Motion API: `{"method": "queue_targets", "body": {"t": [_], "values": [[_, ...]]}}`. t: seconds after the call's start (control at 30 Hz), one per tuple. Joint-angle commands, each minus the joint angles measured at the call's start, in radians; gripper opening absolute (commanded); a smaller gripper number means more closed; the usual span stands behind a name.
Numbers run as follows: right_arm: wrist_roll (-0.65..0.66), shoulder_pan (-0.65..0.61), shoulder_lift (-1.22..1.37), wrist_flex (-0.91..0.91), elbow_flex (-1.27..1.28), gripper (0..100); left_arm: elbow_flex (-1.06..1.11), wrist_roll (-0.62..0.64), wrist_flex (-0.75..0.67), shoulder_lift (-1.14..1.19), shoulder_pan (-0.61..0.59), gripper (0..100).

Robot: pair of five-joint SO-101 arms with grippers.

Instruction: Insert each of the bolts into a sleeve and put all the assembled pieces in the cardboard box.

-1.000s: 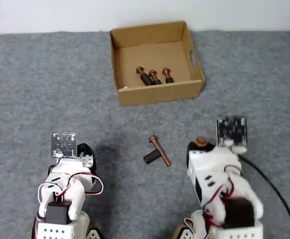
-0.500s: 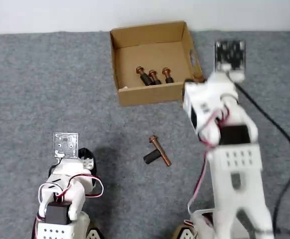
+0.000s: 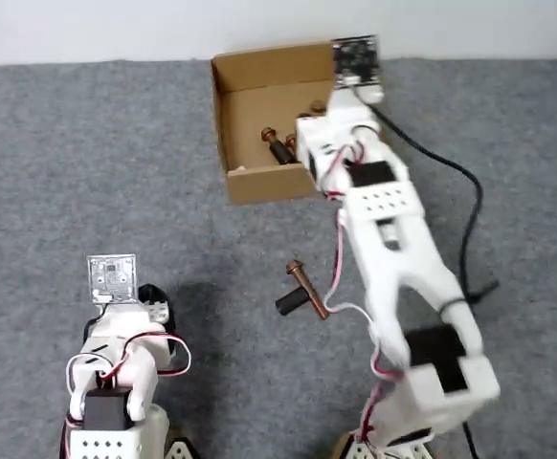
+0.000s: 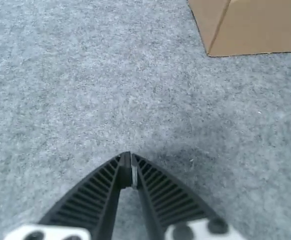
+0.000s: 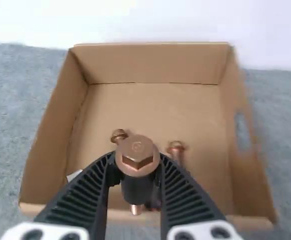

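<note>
Right wrist view shows our right gripper [image 5: 135,167] clamped on the black sleeve of an assembled piece [image 5: 137,152], bolt head up, above the cardboard box [image 5: 150,62] just inside its near wall. Finished pieces [image 5: 175,147] lie on the box floor beneath. We judge that a release this close to the wall could clip it, or the bolt could bounce out of the sleeve. Outside the box, a loose bolt [image 3: 307,287] and sleeve [image 3: 291,304] wait. Our left gripper [image 4: 130,172] rests pinched together, empty.
</note>
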Motion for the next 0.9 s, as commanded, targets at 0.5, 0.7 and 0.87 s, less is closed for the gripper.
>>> {"method": "queue_targets", "body": {"t": [0.5,0.7,0.87], "values": [[0.227,-0.036,0.420,0.097,-0.301,5.3,-0.005,-0.005,-0.009,-0.008,-0.009,0],[0.233,-0.044,0.386,0.137,-0.301,12.8,-0.005,-0.006,-0.009,-0.008,-0.011,0],[0.245,-0.044,0.269,0.213,-0.301,6.7,-0.005,-0.008,-0.011,-0.008,-0.015,0]]}}
